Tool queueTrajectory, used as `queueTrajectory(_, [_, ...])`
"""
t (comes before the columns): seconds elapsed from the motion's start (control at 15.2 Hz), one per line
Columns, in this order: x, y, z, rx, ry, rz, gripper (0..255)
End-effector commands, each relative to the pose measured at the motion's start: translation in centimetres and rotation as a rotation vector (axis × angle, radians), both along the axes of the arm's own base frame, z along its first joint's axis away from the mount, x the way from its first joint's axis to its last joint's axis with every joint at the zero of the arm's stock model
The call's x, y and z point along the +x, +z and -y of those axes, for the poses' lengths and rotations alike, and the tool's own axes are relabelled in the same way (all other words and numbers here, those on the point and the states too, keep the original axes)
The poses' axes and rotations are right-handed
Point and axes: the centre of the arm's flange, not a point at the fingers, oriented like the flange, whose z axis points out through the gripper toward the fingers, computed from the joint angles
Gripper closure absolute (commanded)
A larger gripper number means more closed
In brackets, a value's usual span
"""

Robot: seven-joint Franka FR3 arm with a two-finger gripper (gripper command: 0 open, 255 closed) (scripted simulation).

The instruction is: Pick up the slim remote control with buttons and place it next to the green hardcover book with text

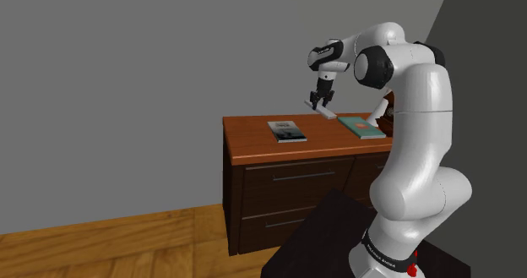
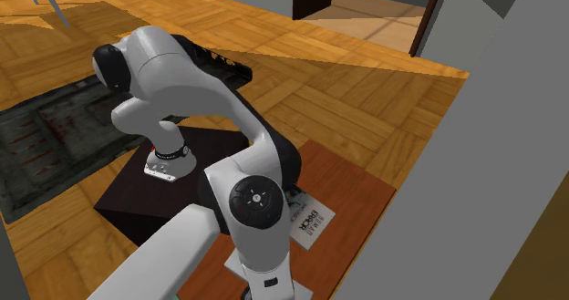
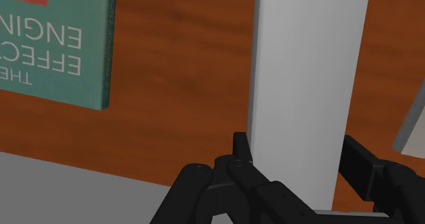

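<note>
**Status.** The hand (image 3: 294, 144) is pinching the remote control (image 3: 310, 66), a plain pale slab with no buttons drawn. One black finger (image 3: 238, 151) bears on each long edge. In the shoulder view the hand (image 1: 323, 97) holds the remote control (image 1: 323, 111) tilted and apparently clear of the bench (image 1: 253, 141), between the green book (image 1: 363, 126) and a second book (image 1: 287, 131).

**Hazards.**
- The grip appears to sit near one end of the slab. The long free end may pivot or slip between the fingers if the arm swings sharply.
- The tilt means one end will likely meet the bench first, so an early release could let the slab skid or flip.
- A drop point too close to the green book (image 3: 54, 45) would probably leave the remote resting on its cover, not beside it.

**View comparison.**
- The wrist view gives finger contact and the cover lettering of the green book.
- The shoulder view gives height, tilt and the drawer fronts.
- The second exterior view shows the second book (image 2: 310, 218) on the bench (image 2: 360, 184) beyond the arm's elbow.
</note>
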Motion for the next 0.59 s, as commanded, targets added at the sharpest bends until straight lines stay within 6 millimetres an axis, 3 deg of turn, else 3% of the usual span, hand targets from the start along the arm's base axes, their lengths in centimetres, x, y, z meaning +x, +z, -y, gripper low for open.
queueTrajectory(0.0, [0.0,-0.9,0.3,0.000,0.001,0.001,255])
queueTrajectory(0.53, [0.0,-5.1,0.3,0.000,0.001,0.001,255])
